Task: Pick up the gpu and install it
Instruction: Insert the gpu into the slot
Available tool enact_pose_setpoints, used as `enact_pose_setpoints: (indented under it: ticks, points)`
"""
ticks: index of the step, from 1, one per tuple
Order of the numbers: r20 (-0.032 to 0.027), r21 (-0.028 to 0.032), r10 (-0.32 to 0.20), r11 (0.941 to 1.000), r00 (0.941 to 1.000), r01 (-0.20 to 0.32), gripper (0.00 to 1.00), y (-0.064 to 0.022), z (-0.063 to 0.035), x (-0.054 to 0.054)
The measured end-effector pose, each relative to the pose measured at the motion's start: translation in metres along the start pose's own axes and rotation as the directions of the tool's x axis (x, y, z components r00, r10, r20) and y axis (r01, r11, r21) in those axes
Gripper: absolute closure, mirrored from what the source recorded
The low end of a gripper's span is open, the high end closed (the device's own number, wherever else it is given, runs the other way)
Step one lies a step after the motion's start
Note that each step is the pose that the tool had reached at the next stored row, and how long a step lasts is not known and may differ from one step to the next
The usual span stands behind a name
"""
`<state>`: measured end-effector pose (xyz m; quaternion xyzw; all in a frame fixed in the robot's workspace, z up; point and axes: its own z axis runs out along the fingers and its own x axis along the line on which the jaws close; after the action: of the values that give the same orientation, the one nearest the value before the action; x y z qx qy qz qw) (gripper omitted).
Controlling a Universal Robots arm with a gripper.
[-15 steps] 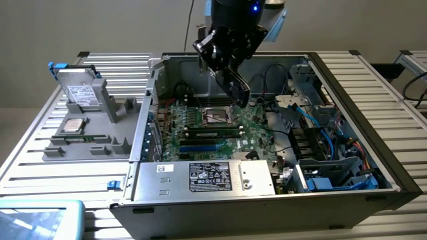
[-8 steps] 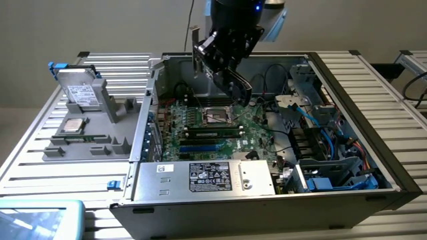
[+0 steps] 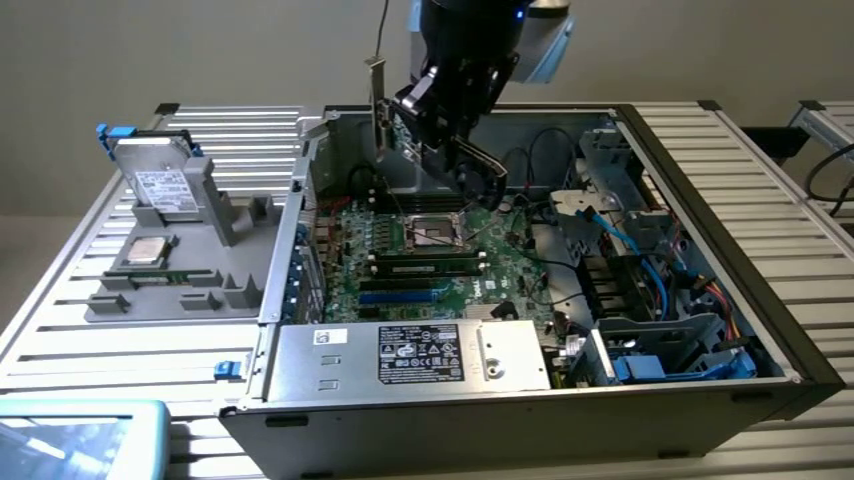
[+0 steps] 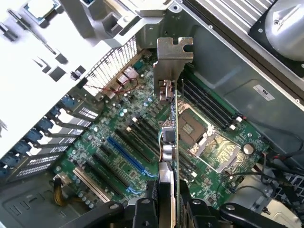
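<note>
Gripper point(image 4: 167, 209) clamped tight on the gpu point(image 4: 174, 57), jaws pinching the card from both faces. The card is on edge, in the air above the motherboard point(image 4: 118, 156), just beside the CPU socket point(image 4: 187, 126), inside the open computer case point(image 3: 694, 300) on the counter point(image 3: 747, 150).

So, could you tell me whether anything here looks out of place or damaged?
Nothing looks damaged or spilled. The gpu hangs edge-on in the gripper above the motherboard, not seated in any slot.
</note>
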<state>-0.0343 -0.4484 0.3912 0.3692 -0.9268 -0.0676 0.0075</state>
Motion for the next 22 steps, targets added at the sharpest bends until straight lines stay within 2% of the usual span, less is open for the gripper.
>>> enact_pose_setpoints:
  ticks: [5, 10, 15, 19, 22]
  points:
    - [-0.0128, -0.0029, -0.091, 0.9959, 0.9958, 0.091, 0.72, 0.0000, 0.0002, 0.0000]
    - [-0.0265, -0.0059, -0.180, 0.9837, 0.9834, 0.180, 0.72, -0.0001, 0.0006, 0.0000]
    - [-0.0403, -0.0098, -0.267, 0.9636, 0.9628, 0.267, 0.72, -0.0001, 0.0009, 0.0000]
    - [-0.0531, -0.0127, -0.336, 0.9419, 0.9405, 0.336, 0.72, -0.0002, 0.0012, 0.0000]
    - [-0.0624, -0.0155, -0.387, 0.9221, 0.9200, 0.387, 0.72, -0.0002, 0.0013, 0.0000]
